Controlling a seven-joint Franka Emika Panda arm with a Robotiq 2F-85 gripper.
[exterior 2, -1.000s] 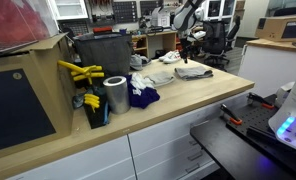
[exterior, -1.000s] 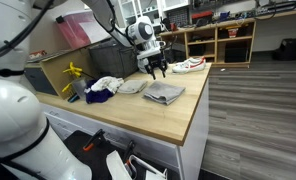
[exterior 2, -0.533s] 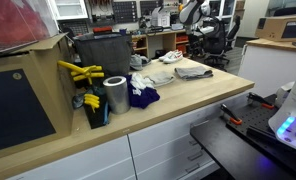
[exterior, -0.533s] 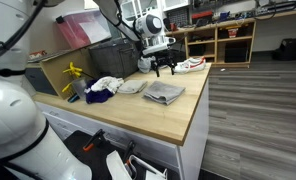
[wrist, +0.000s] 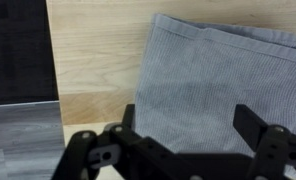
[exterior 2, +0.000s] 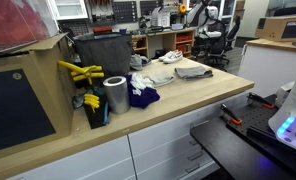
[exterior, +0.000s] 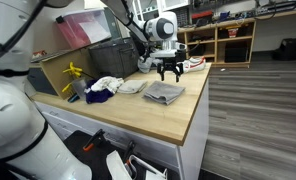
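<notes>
Rightward is how the gripper (exterior: 169, 72) has shifted in an exterior view since the earlier frames, from above the middle of the grey folded cloth (exterior: 164, 93) to above its far edge; it now hangs just right of the frame's centre, clear of the cloth, its fingers spread wide and holding nothing.

Seen from the wrist, the gripper (wrist: 188, 135) fills the bottom of the frame, one dark finger (wrist: 123, 122) at lower centre and its partner at lower right; the grey folded cloth (wrist: 213, 85) lies flat beneath them, covering the centre and right of the frame, with bare wooden table (wrist: 93, 50) to its left.

In both exterior views the grey folded cloth (exterior 2: 193, 71) rests on the table (exterior: 178, 122) near its far end; a white cloth (exterior: 133, 86) lies just beside it, and a blue cloth (exterior: 98, 96) sits further left; a metal can (exterior 2: 115, 95) stands at centre left, yellow tools (exterior 2: 80, 71) beside it, a dark bin (exterior 2: 100, 52) behind.
</notes>
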